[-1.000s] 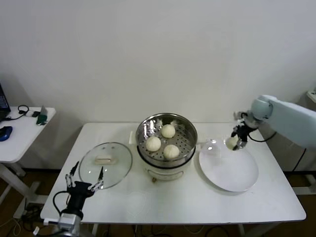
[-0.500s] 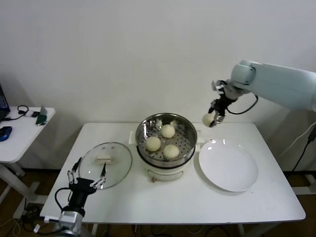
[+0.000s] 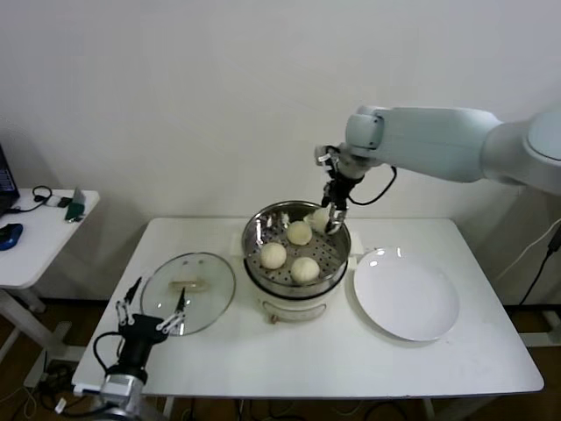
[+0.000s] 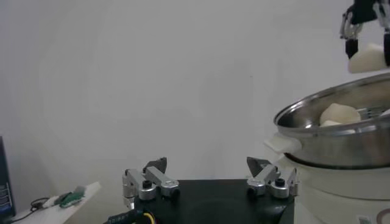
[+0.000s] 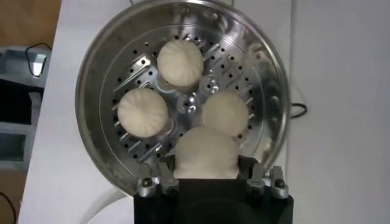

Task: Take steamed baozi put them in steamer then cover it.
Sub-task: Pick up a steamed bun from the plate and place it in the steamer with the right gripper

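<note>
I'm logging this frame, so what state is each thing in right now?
steamer: uncovered, three baozi inside
fourth baozi: held above the steamer
right end effector: shut on the fourth baozi
cover: off, flat on the table
plate: empty
left end effector: open, near the cover

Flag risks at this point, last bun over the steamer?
1. Right gripper holds the fourth baozi over the steamer near its back rim; released there, it may hit the rim or land on one of the three buns inside.
2. The cover lies close to the open left gripper; an arm move could nudge it.
</note>
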`<state>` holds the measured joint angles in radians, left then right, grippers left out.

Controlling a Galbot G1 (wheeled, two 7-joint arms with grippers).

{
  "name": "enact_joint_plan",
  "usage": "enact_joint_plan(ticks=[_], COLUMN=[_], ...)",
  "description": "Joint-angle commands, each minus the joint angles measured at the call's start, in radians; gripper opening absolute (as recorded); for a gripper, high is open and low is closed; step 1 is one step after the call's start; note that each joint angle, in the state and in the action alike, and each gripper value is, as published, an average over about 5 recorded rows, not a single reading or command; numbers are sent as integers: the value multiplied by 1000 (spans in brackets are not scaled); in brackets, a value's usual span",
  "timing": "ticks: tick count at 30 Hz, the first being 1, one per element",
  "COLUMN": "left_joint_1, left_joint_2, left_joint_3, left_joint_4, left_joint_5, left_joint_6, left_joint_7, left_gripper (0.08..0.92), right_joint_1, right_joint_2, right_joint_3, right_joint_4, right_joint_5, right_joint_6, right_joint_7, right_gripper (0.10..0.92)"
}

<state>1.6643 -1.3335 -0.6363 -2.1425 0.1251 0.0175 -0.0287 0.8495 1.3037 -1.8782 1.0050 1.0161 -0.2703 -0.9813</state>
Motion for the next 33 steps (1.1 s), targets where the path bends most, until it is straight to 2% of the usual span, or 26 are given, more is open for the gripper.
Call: enact_joint_plan(ticks=[1, 13, 33], left_joint_1=[7, 7, 0], left_joint_2=[0, 2, 4], left_joint_3=[-6, -12, -1], left_joint_4=[-1, 17, 17], left_joint_5=[-4, -11, -4], left_joint_6=[-4, -10, -6], left_joint_7=[-1, 0, 1], left_gripper=[823, 823, 823], right_joint_1=[-85, -161, -161], right_joint_2=[67, 50, 22], right_joint_3=[-26, -19, 11], right_joint_4=[-7, -27, -51], right_joint_5=[-5, -78, -94], right_joint_6=[-16, -20, -23], right_joint_7=[33, 46, 69], right_gripper=[679, 680, 695])
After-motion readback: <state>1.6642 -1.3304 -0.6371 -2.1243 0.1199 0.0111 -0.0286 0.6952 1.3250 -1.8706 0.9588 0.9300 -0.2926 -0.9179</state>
